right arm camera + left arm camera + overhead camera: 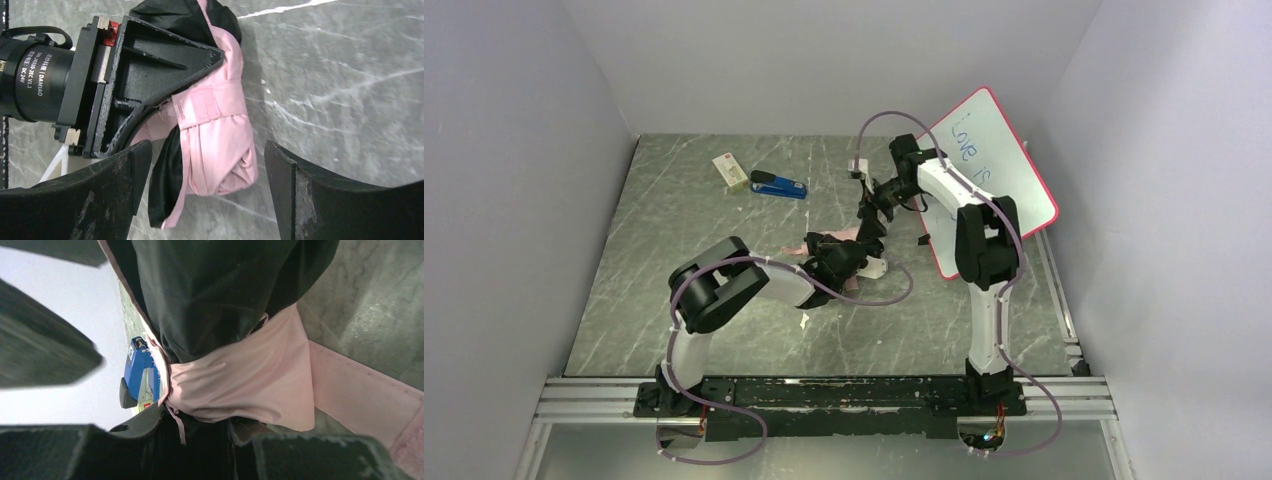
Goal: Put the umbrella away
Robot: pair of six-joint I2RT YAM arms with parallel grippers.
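- The umbrella point(220, 150) lies near the middle of the table point(674, 260) as a crumpled bundle, pale pink fabric outside with black folds showing at its edges. Its shaft and handle cannot be made out in any view.
- The left gripper point(849, 258) is clamped on the bundle. In the left wrist view, black and pink cloth fills the narrow gap between its fingers, and where they actually touch is buried in fabric.
- From above, the two grippers cover most of the umbrella – only small pink scraps show beside them.
- The right gripper point(207, 147) hovers over the free end of the bundle with its jaws spread wide, one finger on either side and neither touching the cloth.
- Blurred dark shapes point(45, 350) at the left edge of the left wrist view are too soft to identify.
- A blue stapler point(779, 185) lies towards the rear of the table with a small pale box point(730, 170) just beside it – the umbrella cuts off part of the stapler in the left wrist view.
- The whiteboard point(999, 170) stands tilted at the right rear, with the right arm hiding its lower-left part and some of its writing.
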